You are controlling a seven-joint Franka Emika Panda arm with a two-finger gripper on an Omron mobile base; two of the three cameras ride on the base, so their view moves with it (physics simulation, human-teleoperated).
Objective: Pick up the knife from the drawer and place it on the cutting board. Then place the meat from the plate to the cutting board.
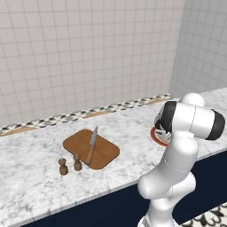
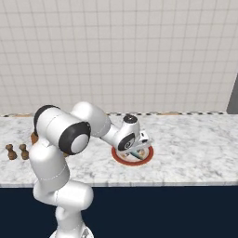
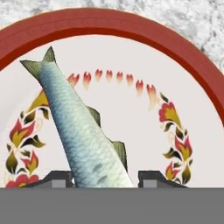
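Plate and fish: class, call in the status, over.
Gripper low over plate, fingers astride fish, not seen closed. Knife already on cutting board. Shakers beside board, clear of path.

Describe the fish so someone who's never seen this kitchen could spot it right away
On the marble counter, right of the cutting board with the knife, sits a red-rimmed plate. The fish lies on it between the fingertips of the gripper: a long silvery-blue scaled body with a green forked tail, the plate's sole food.
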